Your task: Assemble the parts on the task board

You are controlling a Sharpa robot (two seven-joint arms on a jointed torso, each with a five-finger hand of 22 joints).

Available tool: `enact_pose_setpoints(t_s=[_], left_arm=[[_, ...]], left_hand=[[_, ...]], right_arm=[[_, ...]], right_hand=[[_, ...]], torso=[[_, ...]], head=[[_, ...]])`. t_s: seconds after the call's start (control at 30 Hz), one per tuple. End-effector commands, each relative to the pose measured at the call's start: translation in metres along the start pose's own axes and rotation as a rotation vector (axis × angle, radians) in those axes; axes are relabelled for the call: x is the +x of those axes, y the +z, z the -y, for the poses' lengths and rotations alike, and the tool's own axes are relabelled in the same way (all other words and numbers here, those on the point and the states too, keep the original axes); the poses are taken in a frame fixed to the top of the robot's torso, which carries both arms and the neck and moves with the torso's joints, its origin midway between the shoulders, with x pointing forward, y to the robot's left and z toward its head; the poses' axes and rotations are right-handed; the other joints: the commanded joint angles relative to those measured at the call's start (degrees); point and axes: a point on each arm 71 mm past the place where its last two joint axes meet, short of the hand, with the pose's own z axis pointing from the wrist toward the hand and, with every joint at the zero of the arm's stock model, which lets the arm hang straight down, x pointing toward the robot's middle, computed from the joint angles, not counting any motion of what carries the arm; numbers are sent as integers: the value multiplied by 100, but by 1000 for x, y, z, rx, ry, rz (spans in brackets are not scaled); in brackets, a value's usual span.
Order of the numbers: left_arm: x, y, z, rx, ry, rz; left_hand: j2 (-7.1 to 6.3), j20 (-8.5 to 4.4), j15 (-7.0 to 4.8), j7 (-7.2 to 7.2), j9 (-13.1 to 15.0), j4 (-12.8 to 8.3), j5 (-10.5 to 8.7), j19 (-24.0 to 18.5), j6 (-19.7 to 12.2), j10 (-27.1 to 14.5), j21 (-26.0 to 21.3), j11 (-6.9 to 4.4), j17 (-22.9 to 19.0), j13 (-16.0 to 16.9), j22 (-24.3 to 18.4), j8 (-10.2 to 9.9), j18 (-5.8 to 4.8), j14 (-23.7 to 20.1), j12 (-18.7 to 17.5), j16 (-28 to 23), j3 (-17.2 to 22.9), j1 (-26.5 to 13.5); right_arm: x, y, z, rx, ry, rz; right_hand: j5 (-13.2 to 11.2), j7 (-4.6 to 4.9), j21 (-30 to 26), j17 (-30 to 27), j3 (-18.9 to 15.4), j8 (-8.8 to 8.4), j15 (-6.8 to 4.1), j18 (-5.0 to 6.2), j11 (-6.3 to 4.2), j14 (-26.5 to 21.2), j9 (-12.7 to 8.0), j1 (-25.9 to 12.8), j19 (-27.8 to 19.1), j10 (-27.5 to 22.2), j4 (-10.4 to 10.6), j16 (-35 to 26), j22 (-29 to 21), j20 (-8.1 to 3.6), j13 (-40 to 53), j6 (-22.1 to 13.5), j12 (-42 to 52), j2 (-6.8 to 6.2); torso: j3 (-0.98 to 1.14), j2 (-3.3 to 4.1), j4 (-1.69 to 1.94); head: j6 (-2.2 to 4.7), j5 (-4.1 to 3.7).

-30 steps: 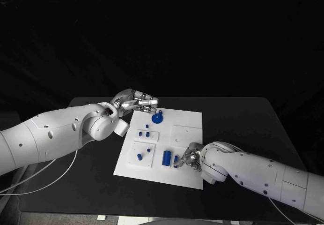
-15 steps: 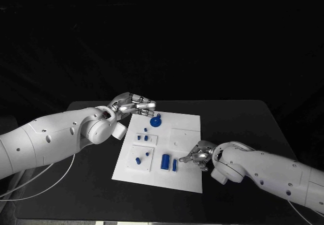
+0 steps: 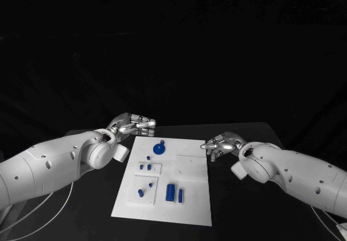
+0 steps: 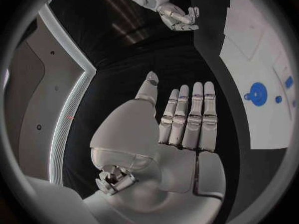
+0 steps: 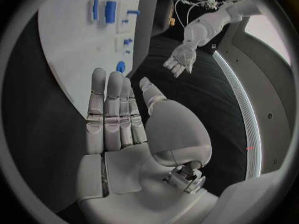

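Left hand: my left hand [image 3: 134, 124] hangs over the black table [image 3: 87, 211], just beside the board's far left corner. Fingers are straight and side by side, thumb apart, palm empty; it holds nothing.

Board: the white board [image 3: 191, 208] lies flat in the middle of the table, between my two hands and touched by neither.

Round part: a blue disc with a small tab [image 3: 158, 148] rests near the board's far edge.

Small pegs: a pair of short blue pegs sits in the upper left block, and one more is on the board just beyond it. I cannot tell whether they are seated in holes or only lying there.

Lower left block: a tilted peg and a small stud [image 3: 143, 189] rest on this raised plate.

Long parts: a thick blue cylinder [image 3: 170, 193] and a thinner bar [image 3: 180, 195] lie side by side, loose on the board near its front.

Right block: the square plate [image 3: 191, 164] on the right side carries no blue part.

Right hand: my right hand [image 3: 221, 144] is off the board's far right corner, fingers extended, nothing in it.

Progress: in my judgement, early to middle. Several parts lie loose, so most fitting remains.
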Motion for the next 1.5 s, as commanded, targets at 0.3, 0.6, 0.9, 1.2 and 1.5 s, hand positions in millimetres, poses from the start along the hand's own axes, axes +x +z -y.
enact_pose_setpoints(t_s=[0.3,0.6,0.9,1.2,1.5], left_arm=[[-31,21,-3,51,-125,168],[-36,28,-7,32,-114,201],[-22,22,-13,33,-122,227],[23,-4,-24,34,-139,311],[67,-39,-24,29,-144,395]], left_hand=[[39,250,36,-133,-42,-26,8,-575,-1038,-543,-156,-65,-28,-9,-58,-53,0,-749,2,-28,60,-26],[-219,-706,-791,-807,-359,324,-704,-5803,-5874,-6265,-551,-792,-378,-339,-459,-371,-353,-6371,-332,-372,669,-2267],[-219,-706,-791,-807,-359,324,-704,-5803,-5874,-6265,-551,-792,-378,-339,-459,-371,-353,-6371,-332,-372,669,-7486],[-219,-706,-791,-807,-359,324,-704,-5803,-5874,-6265,-551,-792,-378,-339,-459,-371,-353,-6371,-332,-372,669,-7486],[-219,-706,-791,-807,-359,324,-704,-5803,-5874,-6265,-551,-792,-378,-339,-459,-371,-353,-6371,-332,-372,669,-7486]], right_arm=[[-58,29,-9,-227,314,219],[-64,34,-4,-195,295,261],[-52,29,-13,-227,316,274],[-9,6,-29,-279,384,309],[37,-30,-33,-260,444,341]], right_hand=[[111,-114,16,-3293,817,-20,682,600,463,-1310,-44,-328,-1714,-1154,12,-1582,-4097,1291,-2390,-737,-1235,-114],[-1054,-609,-365,-3643,-675,-365,57,-303,-178,-3245,-389,-2258,-7188,-3000,720,-1942,-5010,163,-2719,-6313,-1565,-73],[-1054,-609,-365,-3643,-675,-365,57,-303,-178,-7475,-389,-7089,-7188,-7033,720,-1942,-5010,163,-2719,-6313,-1565,-73],[-1054,-609,-365,-3643,-675,-365,57,-303,-178,-7475,-389,-7089,-7188,-7033,720,-1942,-5010,163,-2719,-6313,-1565,-73],[-1054,-609,-365,-3643,-675,-365,57,-303,-178,-7475,-389,-7089,-7188,-7033,720,-1942,-5010,163,-2719,-6313,-1565,-73]], torso=[[10,-309,-197],[28,-343,-196],[-10,-537,-61],[-70,-843,152],[-73,-856,160]], head=[[686,31],[724,109],[495,80],[132,34],[118,32]])
